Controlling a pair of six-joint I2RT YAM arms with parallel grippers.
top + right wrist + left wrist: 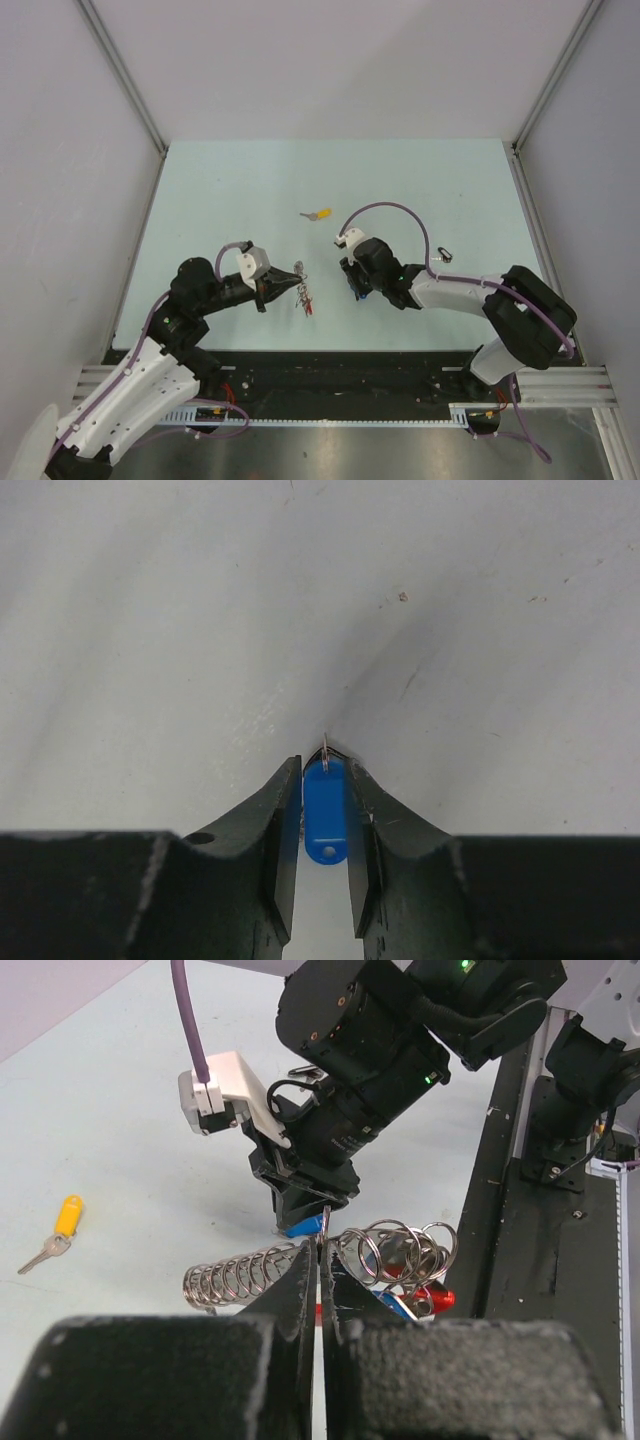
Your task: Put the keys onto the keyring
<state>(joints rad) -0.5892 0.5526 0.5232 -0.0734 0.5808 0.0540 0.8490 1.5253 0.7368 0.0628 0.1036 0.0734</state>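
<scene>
1. A pale mint-green tabletop (250,190) fills the middle under soft, even light.
2. Plain grey-white wall panels (330,60) close it on three sides.
3. Silver aluminium frame posts (120,70) run to the far corners.
4. A black strip (330,372) edges the near side.

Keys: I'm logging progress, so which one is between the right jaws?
The blue-capped key; the yellow-capped key lies alone farther out, and the red-capped key sits by the left gripper.
</scene>
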